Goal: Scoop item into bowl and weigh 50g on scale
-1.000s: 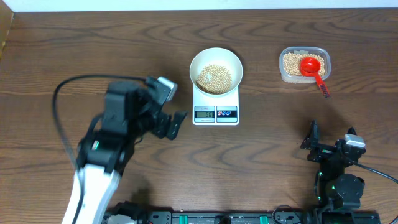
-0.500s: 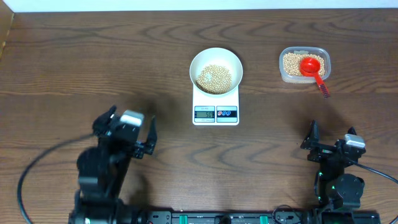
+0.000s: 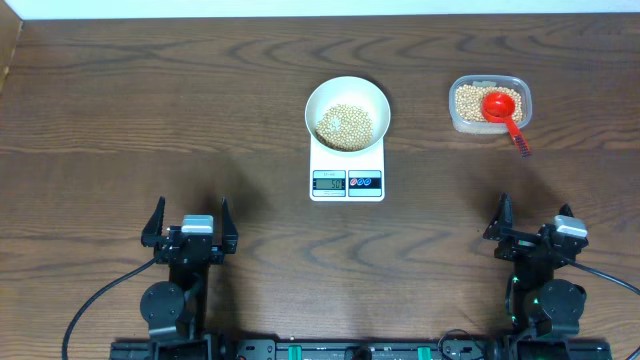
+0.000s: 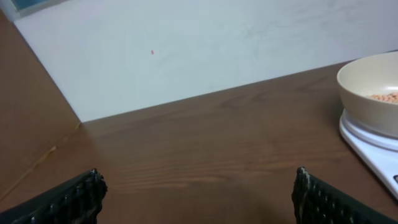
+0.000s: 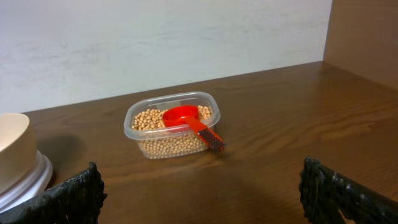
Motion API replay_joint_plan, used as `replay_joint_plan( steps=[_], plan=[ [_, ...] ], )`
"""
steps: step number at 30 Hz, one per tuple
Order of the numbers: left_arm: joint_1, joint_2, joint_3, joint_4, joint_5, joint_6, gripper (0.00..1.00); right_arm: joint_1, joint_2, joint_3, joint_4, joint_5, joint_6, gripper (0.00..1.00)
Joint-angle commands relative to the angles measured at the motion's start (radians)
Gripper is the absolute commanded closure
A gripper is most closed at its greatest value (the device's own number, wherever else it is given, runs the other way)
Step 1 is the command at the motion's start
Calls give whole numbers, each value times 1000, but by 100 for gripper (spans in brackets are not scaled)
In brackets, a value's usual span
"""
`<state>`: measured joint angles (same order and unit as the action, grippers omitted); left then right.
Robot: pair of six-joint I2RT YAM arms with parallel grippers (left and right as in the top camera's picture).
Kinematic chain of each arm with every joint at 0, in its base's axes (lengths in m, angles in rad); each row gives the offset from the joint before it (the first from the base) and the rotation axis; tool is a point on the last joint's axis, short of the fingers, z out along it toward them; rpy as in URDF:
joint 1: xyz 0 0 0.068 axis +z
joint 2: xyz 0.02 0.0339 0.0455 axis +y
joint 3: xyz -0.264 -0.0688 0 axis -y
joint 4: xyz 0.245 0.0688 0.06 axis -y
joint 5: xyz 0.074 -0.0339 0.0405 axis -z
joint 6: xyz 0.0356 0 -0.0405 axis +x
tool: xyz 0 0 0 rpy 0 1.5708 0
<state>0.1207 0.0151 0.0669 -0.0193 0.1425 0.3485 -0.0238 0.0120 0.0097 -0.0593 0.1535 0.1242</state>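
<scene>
The white bowl (image 3: 347, 100) sits on the white scale (image 3: 347, 183) at mid-table and holds a pile of pale-tan beans (image 3: 345, 125). The left wrist view catches the bowl (image 4: 367, 87) and scale (image 4: 373, 146) at its right edge. More beans fill a clear plastic tub (image 3: 489, 103) at the back right, with a red scoop (image 3: 500, 108) resting in it. My left gripper (image 3: 191, 212) (image 4: 198, 180) stands open and empty near the front left edge. At the front right my right gripper (image 3: 531, 222) (image 5: 201, 171) is open and empty too, facing the tub (image 5: 173, 127) and scoop (image 5: 186, 118).
Bare brown wood lies between both grippers and the scale. A pale wall (image 4: 199, 43) runs along the table's far edge. The bowl (image 5: 12, 149) shows at the left edge of the right wrist view.
My left arm has pulled back from beside the scale to the front left edge, its gripper staying open. The right arm, bowl, scale and tub have not moved.
</scene>
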Motion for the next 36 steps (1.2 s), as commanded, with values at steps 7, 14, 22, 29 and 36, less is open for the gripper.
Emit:
replay_joint_plan(
  steps=[7,14,22,29,36],
  plan=[
    [10,-14,-63,-46,-43,-60,2,5,-7,-4,0,1,-10,1],
    [10,-14,-63,-51,-77,-85,2,5,-7,-4,0,1,-10,1],
    [10,-10,-63,-47,-76,-85,2,5,-7,-4,0,1,-10,1],
    [10,-10,-63,-47,-76,-85,2,5,-7,-4,0,1,-10,1],
    [10,-10,-63,-47,-76,-85,2,5,-7,-4,0,1,-10,1]
  ],
)
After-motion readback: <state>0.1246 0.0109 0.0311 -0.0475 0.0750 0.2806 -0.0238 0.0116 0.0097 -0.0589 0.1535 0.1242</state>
